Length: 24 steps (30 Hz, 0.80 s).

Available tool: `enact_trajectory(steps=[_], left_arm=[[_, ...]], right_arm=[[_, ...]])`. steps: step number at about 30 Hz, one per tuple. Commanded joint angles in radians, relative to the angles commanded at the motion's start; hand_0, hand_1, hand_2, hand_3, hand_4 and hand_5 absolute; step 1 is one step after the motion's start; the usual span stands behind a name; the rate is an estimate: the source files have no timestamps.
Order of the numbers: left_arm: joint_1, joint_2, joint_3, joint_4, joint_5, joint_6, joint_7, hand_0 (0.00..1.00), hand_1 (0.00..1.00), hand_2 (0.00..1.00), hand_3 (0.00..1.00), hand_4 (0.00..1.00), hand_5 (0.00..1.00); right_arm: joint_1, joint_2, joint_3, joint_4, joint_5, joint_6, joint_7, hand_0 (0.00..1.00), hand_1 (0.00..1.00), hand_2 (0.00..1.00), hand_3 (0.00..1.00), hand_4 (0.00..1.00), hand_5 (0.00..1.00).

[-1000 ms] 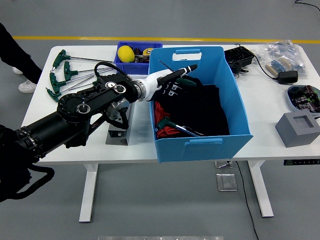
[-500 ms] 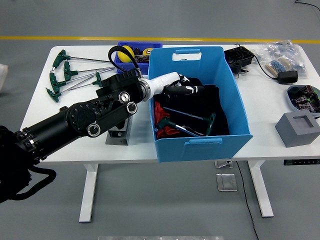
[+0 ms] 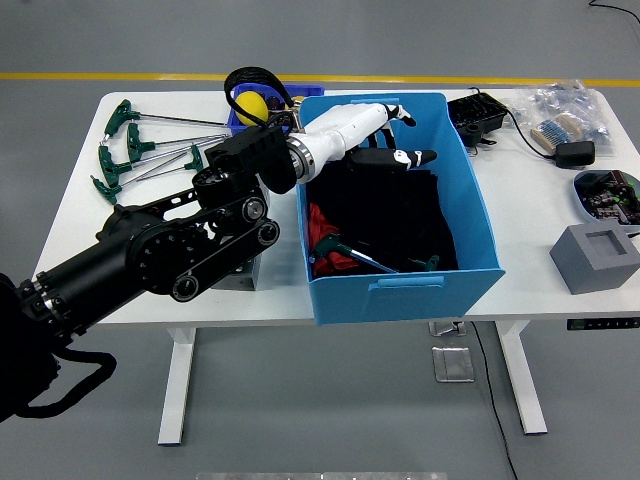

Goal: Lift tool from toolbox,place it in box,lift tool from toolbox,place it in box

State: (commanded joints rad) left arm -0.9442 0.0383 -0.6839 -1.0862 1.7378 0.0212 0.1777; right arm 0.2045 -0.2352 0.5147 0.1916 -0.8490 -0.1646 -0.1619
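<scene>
After a T-handle tool [image 3: 375,262] dropped into the blue box [image 3: 400,285], the left hand [image 3: 385,135] rose empty, fingers [image 3: 412,157] spread.

A workshop or robotics lab is showing here: a grey floor with a yellow line [image 3: 320,77] is running across the top, T-handle wrenches [image 3: 130,148] are lying at the white worktop's [image 3: 150,290] upper left, and electronics [image 3: 480,115] are sitting upper right.

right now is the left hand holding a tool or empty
Empty: the left hand hangs over the blue box, fingers spread, nothing in them. Green-handled tools lie inside.
</scene>
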Motion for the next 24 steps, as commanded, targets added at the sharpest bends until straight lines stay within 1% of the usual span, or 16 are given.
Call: enact_trajectory(steps=[1,2,3,5,6,7,10,11,12,13,15,16,18,19,20,24], left_arm=[[0.014,0.007,-0.022,-0.019,0.011,0.010,-0.006,0.331,0.534,0.671,0.843,0.841,0.998],[0.034,0.020,-0.051,-0.049,0.028,0.025,-0.018,0.331,0.534,0.671,0.843,0.841,0.998],[0.043,0.025,-0.064,-0.063,0.037,0.030,-0.022,0.331,0.534,0.671,0.843,0.841,0.998],[0.078,0.044,-0.108,-0.112,0.065,0.043,-0.033,0.331,0.534,0.671,0.843,0.841,0.998],[0.094,0.053,-0.125,-0.131,0.074,0.049,-0.037,0.331,0.534,0.671,0.843,0.841,0.998],[0.107,0.060,-0.138,-0.148,0.081,0.052,-0.040,0.320,0.521,0.632,0.838,0.829,0.998],[0.162,0.096,-0.190,-0.209,0.114,0.055,-0.057,0.320,0.521,0.632,0.838,0.829,0.998],[0.171,0.103,-0.199,-0.218,0.121,0.054,-0.059,0.320,0.521,0.632,0.838,0.829,0.998],[0.189,0.118,-0.220,-0.237,0.135,0.053,-0.062,0.320,0.521,0.632,0.838,0.829,0.998],[0.202,0.130,-0.237,-0.251,0.145,0.054,-0.064,0.314,0.518,0.610,0.838,0.829,0.998],[0.227,0.148,-0.274,-0.279,0.162,0.059,-0.067,0.314,0.518,0.610,0.838,0.829,0.998],[0.244,0.159,-0.300,-0.299,0.172,0.066,-0.071,0.314,0.518,0.610,0.838,0.829,0.998],[0.267,0.173,-0.336,-0.323,0.188,0.076,-0.075,0.314,0.518,0.610,0.838,0.829,0.998],[0.278,0.179,-0.351,-0.334,0.195,0.082,-0.078,0.288,0.486,0.559,0.830,0.825,0.998],[0.299,0.190,-0.378,-0.352,0.210,0.093,-0.083,0.288,0.486,0.559,0.830,0.825,0.998],[0.363,0.218,-0.447,-0.387,0.260,0.127,-0.100,0.288,0.486,0.559,0.830,0.825,0.998]], right_arm=[[-0.001,0.000,0.000,0.000,0.003,0.000,0.000,0.622,0.616,0.679,0.532,0.781,0.571],[-0.002,0.001,0.000,-0.001,0.003,0.000,0.000,0.622,0.616,0.679,0.532,0.781,0.571],[-0.002,0.001,-0.001,-0.001,0.004,0.000,0.001,0.622,0.616,0.679,0.532,0.781,0.571],[-0.004,0.002,0.002,-0.001,0.001,0.001,0.000,0.622,0.616,0.679,0.532,0.781,0.571],[-0.006,0.003,0.002,-0.002,0.002,0.001,0.001,0.622,0.616,0.679,0.532,0.781,0.571],[-0.007,0.003,0.003,-0.002,0.003,0.001,0.001,0.624,0.616,0.680,0.532,0.781,0.571],[-0.010,0.005,0.003,-0.003,0.007,0.001,0.001,0.624,0.616,0.680,0.532,0.781,0.571],[-0.011,0.006,0.001,-0.003,0.010,0.000,0.001,0.624,0.616,0.680,0.532,0.781,0.571],[-0.013,0.006,0.000,-0.004,0.016,0.000,0.002,0.624,0.616,0.680,0.532,0.781,0.571],[-0.015,0.007,-0.002,-0.004,0.021,-0.001,0.003,0.623,0.617,0.679,0.532,0.781,0.571],[-0.018,0.008,0.000,-0.006,0.024,-0.002,0.004,0.623,0.617,0.679,0.532,0.781,0.571],[-0.020,0.010,0.004,-0.007,0.021,-0.003,0.003,0.623,0.617,0.679,0.532,0.781,0.571],[-0.022,0.012,0.008,-0.008,0.017,-0.004,0.002,0.623,0.617,0.679,0.532,0.781,0.571],[-0.022,0.013,0.008,-0.008,0.016,-0.005,0.002,0.619,0.616,0.679,0.532,0.780,0.570],[-0.023,0.014,0.009,-0.009,0.017,-0.006,0.002,0.619,0.616,0.679,0.532,0.780,0.570],[-0.027,0.017,0.010,-0.010,0.022,-0.008,0.003,0.619,0.616,0.679,0.532,0.780,0.570]])
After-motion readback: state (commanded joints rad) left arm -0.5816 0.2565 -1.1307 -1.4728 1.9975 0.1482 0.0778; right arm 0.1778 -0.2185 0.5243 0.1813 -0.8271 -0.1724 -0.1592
